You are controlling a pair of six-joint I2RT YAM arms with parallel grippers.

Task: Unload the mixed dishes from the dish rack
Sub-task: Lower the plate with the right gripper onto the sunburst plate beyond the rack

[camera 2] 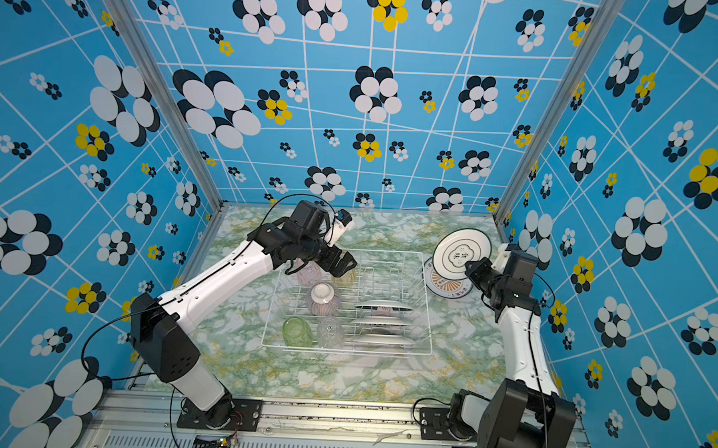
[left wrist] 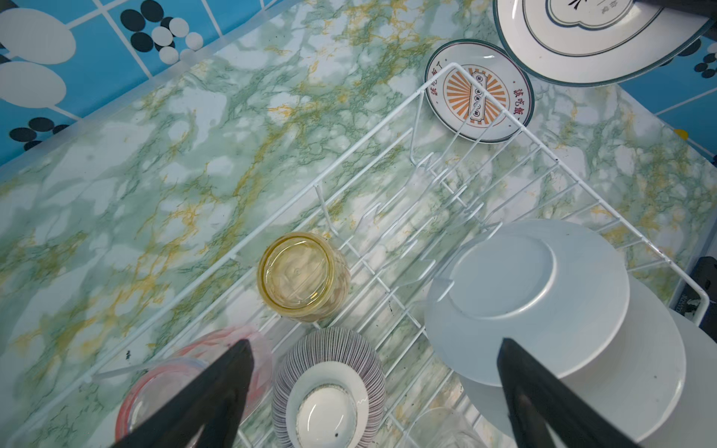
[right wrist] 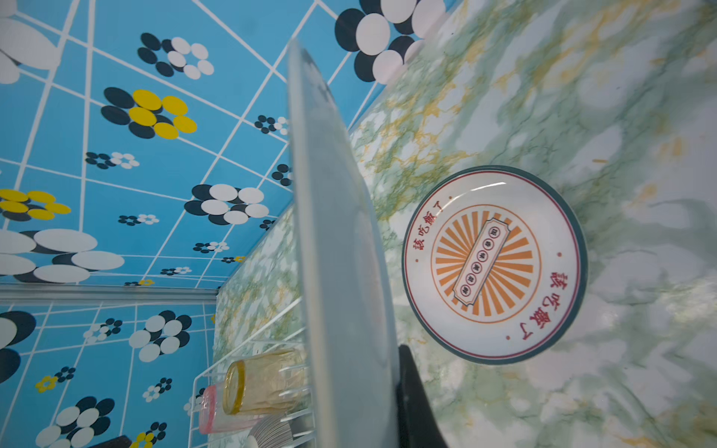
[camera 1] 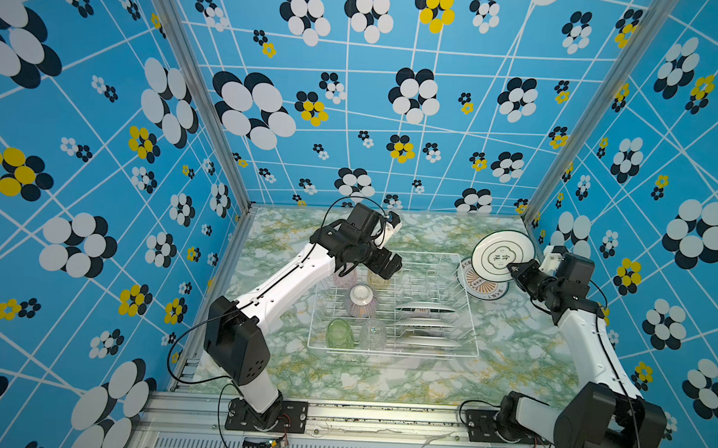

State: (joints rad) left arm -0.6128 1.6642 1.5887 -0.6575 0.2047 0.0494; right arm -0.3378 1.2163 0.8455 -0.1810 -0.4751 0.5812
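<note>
Your right gripper (camera 1: 515, 268) is pinched onto the rim of a white plate (camera 1: 498, 252) with a dark green edge. It holds the plate tilted and off the table (camera 1: 342, 378), by the far right corner of the dish rack (camera 1: 393, 353). Close by, a second plate (right wrist: 494, 263) with an orange sunburst lies flat on the table, outside the rack.

Your left gripper (left wrist: 374, 345) hangs over the far left part of the rack, fingers spread wide with nothing between them. Under it you have the pink glass (left wrist: 167, 374) and the yellow glass (left wrist: 302, 277). The striped bowl (camera 1: 361, 302) sits overturned just nearer. The green glass (camera 1: 340, 333) and clear glass (camera 1: 372, 335) stand at the near edge. On the right side, three plates (camera 1: 422, 309) stand on edge in the dividers.
</note>
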